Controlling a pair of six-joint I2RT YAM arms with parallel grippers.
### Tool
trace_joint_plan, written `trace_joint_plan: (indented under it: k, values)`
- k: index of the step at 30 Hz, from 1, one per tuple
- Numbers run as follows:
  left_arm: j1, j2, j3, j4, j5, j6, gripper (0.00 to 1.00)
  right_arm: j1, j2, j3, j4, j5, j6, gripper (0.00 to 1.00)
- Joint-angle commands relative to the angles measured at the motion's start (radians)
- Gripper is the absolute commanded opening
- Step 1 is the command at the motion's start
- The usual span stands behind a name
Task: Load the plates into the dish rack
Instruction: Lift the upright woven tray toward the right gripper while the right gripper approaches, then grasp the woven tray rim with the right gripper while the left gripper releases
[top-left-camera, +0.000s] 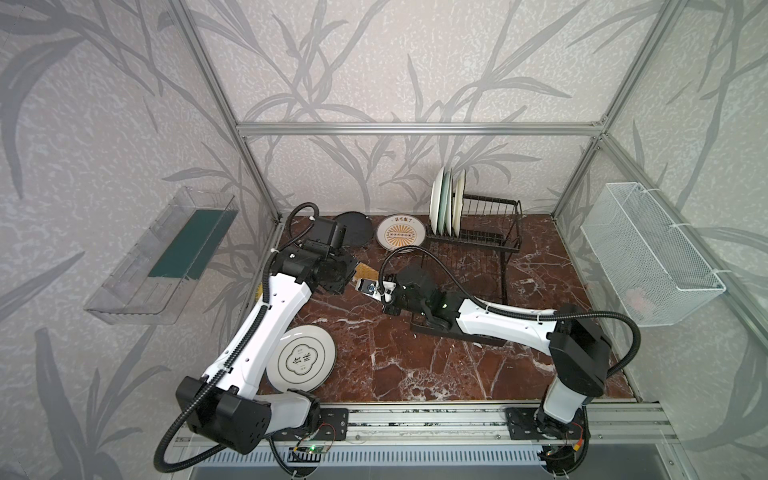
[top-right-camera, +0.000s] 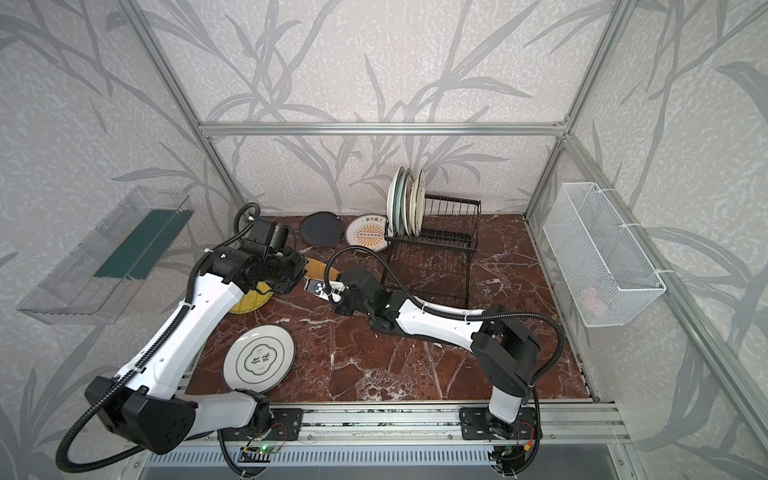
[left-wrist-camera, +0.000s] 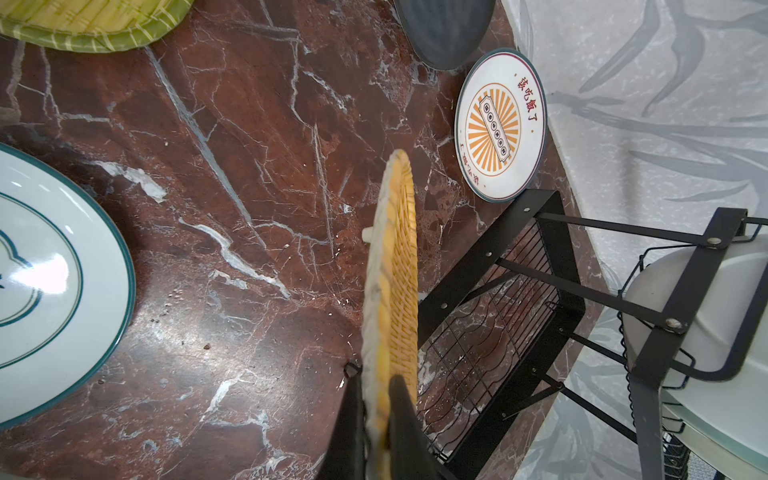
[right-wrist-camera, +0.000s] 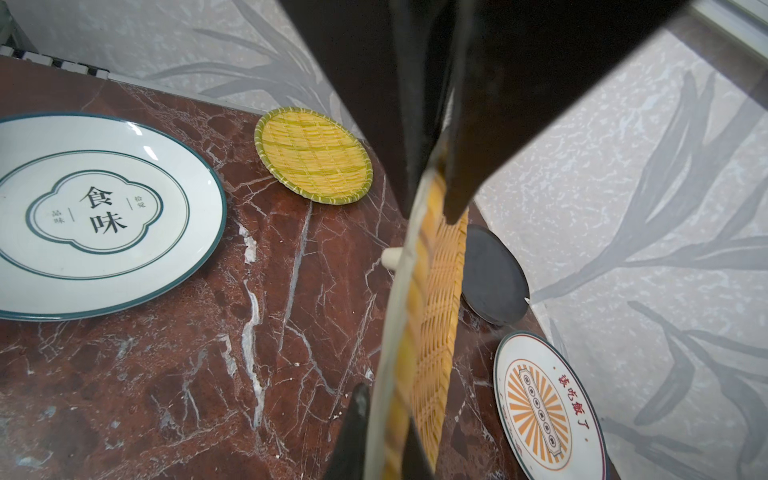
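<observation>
You only get a sliver of the orange woven plate (top-left-camera: 368, 271) in both top views, at frame centre between the two wrists. The rest is behind the arms. The left arm covers about half of the yellow woven plate (top-right-camera: 249, 301) and clips the rim of the white dark-rimmed plate (top-left-camera: 301, 363) at lower left. The racked plates (top-left-camera: 446, 203) overlap, four or so, so the exact count is hard to call.

Writing: the white dark-rimmed plate reads 食味, with side characters too small to read. The sunburst plate (left-wrist-camera: 500, 124) has red 該吃飯了 along its rim.

The orange woven plate stands on edge, face vertical, its edge line running left to right across the frame centre. The left gripper (left-wrist-camera: 376, 388) is clamped on its rim and the right gripper (right-wrist-camera: 386, 419) on the rim close by.

The racked plates stand upright at the left end of the dish rack (top-left-camera: 473, 237), right of centre at the back. The black plate (top-left-camera: 353, 228) and the sunburst plate lie flat on the marble tabletop (top-left-camera: 415, 353), left of the rack.
</observation>
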Motion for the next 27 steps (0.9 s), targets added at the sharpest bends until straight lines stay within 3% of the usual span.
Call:
trace_joint_plan:
  k: [1, 4, 8, 12, 18, 24, 27]
  values:
    - [-0.006, -0.028, -0.004, 0.039, 0.012, 0.052, 0.06, -0.003, -0.038, 0.012, 0.045, -0.03, 0.054, 0.0]
    - [-0.003, -0.037, -0.024, 0.088, 0.011, 0.077, 0.3, -0.003, -0.073, 0.007, 0.032, -0.001, 0.05, 0.0]
    - [0.017, -0.092, -0.015, 0.153, -0.029, 0.17, 0.99, -0.004, -0.123, -0.024, 0.017, 0.047, 0.057, 0.0]
    - [0.045, -0.201, -0.044, 0.31, -0.039, 0.329, 0.99, -0.003, -0.205, -0.046, -0.043, 0.048, 0.104, 0.0]
    - [0.116, -0.364, -0.186, 0.605, 0.101, 0.515, 0.99, -0.006, -0.362, -0.043, -0.176, 0.022, 0.251, 0.0]
    - [0.139, -0.436, -0.336, 0.9, 0.256, 0.57, 0.99, -0.015, -0.468, 0.072, -0.287, -0.024, 0.362, 0.0]
    - [0.139, -0.424, -0.369, 1.019, 0.359, 0.546, 0.99, -0.027, -0.464, 0.207, -0.373, 0.028, 0.476, 0.0]
